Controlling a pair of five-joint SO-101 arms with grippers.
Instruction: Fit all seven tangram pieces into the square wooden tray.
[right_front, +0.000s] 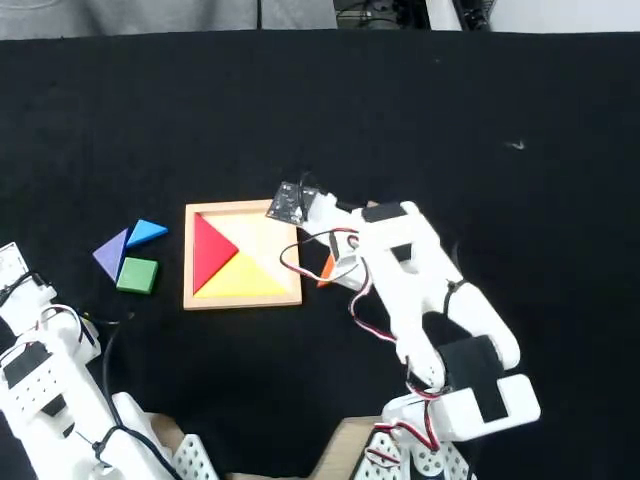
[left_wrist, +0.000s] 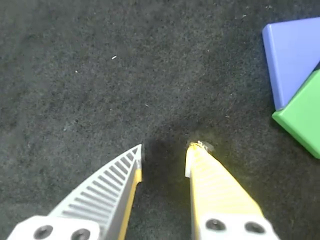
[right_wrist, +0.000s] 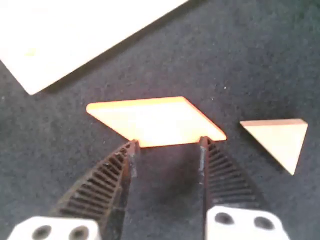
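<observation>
The square wooden tray (right_front: 190, 255) holds only a red triangle (right_front: 210, 253) and a yellow triangle (right_front: 245, 275); five pieces remain outside. The left gripper (left_wrist: 164, 152) and right gripper (right_wrist: 167, 145) are released, the latter at the orange parallelogram (right_wrist: 155, 121).

No legible text, labels, brands, numbers or signs are present on any visible surface.

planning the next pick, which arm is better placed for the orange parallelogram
Right. The right tool is open at the orange parallelogram beside the tray; the left tool sits by the purple piece and green piece.
</observation>
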